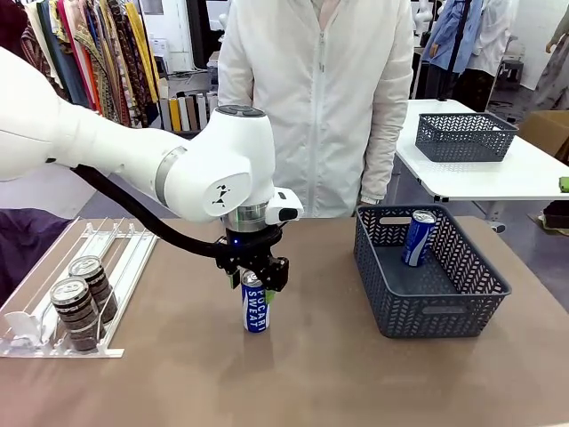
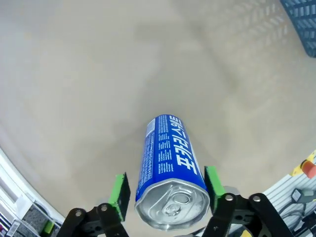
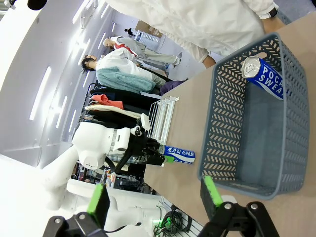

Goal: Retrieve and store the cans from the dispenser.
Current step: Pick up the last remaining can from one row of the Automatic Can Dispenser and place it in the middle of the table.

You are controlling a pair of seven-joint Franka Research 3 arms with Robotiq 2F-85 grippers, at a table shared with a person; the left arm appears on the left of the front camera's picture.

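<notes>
Right now the left gripper [image 1: 255, 283] is straddling a blue can [image 1: 255, 311] standing mid-table, its pads not quite pinching it. A second blue can [image 1: 418, 237] is leaning inside the grey basket [image 1: 444, 311], and the right gripper [image 3: 154, 195] is gaping wide.

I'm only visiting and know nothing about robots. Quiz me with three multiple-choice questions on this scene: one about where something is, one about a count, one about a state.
1. Where is the blue can between the left gripper's fingers?
A) in a person's hand
B) upright on the table
C) lying on its side

2. How many dark cans are on the white dispenser?
A) two
B) four
C) none

3. How is the right gripper?
A) open, empty
B) shut on a can
C) shut on a cloth

Answers:
1 B: it stands on the table, left of the grey basket.
2 A: two sit in its lanes.
3 A: its green pads are wide apart with nothing between them.
</notes>
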